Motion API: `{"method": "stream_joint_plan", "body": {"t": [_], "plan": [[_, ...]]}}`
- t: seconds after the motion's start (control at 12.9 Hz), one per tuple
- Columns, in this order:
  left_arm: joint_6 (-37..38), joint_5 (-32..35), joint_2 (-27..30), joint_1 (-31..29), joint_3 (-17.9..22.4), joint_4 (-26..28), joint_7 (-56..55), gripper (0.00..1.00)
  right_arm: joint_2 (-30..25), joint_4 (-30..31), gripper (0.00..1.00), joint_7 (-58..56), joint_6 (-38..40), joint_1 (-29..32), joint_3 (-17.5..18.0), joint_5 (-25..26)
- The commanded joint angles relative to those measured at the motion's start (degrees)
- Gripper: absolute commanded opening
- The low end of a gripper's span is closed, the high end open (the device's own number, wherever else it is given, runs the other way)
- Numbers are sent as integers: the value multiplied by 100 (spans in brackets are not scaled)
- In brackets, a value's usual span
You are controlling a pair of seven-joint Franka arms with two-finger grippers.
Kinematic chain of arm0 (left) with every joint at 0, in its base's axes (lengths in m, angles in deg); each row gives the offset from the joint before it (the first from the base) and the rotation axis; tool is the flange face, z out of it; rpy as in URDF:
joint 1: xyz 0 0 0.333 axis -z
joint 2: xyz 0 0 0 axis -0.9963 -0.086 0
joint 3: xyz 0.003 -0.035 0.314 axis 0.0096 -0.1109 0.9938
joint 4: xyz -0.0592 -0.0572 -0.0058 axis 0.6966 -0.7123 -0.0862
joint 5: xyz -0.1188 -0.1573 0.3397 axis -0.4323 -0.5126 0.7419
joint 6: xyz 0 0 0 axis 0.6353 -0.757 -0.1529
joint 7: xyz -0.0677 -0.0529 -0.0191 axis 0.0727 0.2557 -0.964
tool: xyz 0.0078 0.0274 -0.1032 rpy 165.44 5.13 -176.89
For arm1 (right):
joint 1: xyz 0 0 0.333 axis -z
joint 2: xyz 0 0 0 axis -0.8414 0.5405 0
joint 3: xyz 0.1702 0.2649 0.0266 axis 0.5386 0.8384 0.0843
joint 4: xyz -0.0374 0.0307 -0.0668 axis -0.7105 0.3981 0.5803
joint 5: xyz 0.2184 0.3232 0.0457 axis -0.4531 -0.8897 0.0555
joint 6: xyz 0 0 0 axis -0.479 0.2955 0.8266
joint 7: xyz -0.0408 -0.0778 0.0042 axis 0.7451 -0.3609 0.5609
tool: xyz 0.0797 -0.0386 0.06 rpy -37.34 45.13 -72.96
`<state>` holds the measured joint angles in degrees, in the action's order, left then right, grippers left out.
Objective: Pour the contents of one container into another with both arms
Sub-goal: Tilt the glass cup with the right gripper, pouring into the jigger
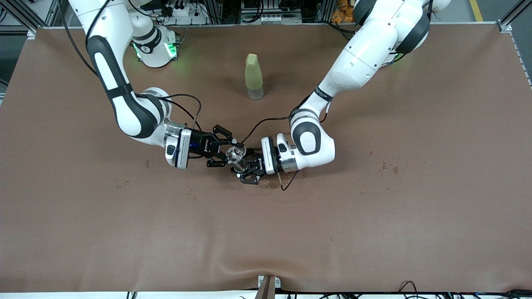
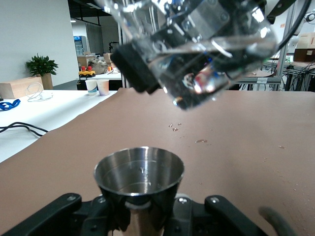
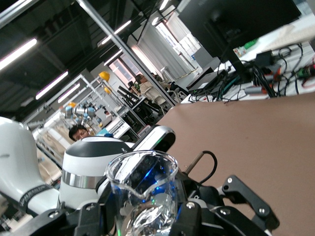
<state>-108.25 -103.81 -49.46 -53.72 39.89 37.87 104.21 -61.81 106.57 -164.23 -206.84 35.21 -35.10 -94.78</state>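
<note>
Both arms meet over the middle of the brown tabletop (image 1: pixel 374 232), wrists turned toward each other.

Right gripper (image 1: pixel 227 152): jaws closed on the small clear glass cup (image 1: pixel 235 154). The cup is tipped over, its rim pointing toward the left gripper. In the left wrist view the glass cup (image 2: pixel 206 54) hangs tilted just above the silver cup, its lowest edge close over the metal rim but not touching it. In the right wrist view the glass cup (image 3: pixel 143 194) sits between the right gripper's fingers (image 3: pixel 194 216), pour lip visible on its rim.

Left gripper (image 1: pixel 248 169): jaws closed on the narrow waist of the silver metal cup (image 1: pixel 240 167), which stands upright with its mouth up. In the left wrist view the silver cup (image 2: pixel 139 178) shows a round open rim and a shiny interior; whether liquid lies in it I cannot tell.

Both cups are held above the tabletop at its centre, glass cup over silver cup.

A tall yellow-green bottle (image 1: pixel 253 77) stands upright on the tabletop, farther from the front camera than the grippers and well apart from them. Small droplets (image 1: pixel 388 167) dot the tabletop toward the left arm's end, and a few more (image 1: pixel 122 184) toward the right arm's end.
</note>
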Motion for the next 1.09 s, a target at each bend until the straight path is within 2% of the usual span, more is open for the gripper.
{"method": "stream_joint_plan", "body": {"t": [0.0, 0.31, 1.01], "plan": [[-74, -184, -40, 47, 40, -116, 19, 0, 64, -119, 0, 556, -1, -131, -16, -204], [-66, -176, -40, 38, 48, -107, 28, 0, 64, -119, 0, 1276, 8, -175, -25, -204], [-66, -167, -40, 12, 48, -98, 37, 0, 161, -128, 0, 2057, 8, -192, -25, -204]]}}
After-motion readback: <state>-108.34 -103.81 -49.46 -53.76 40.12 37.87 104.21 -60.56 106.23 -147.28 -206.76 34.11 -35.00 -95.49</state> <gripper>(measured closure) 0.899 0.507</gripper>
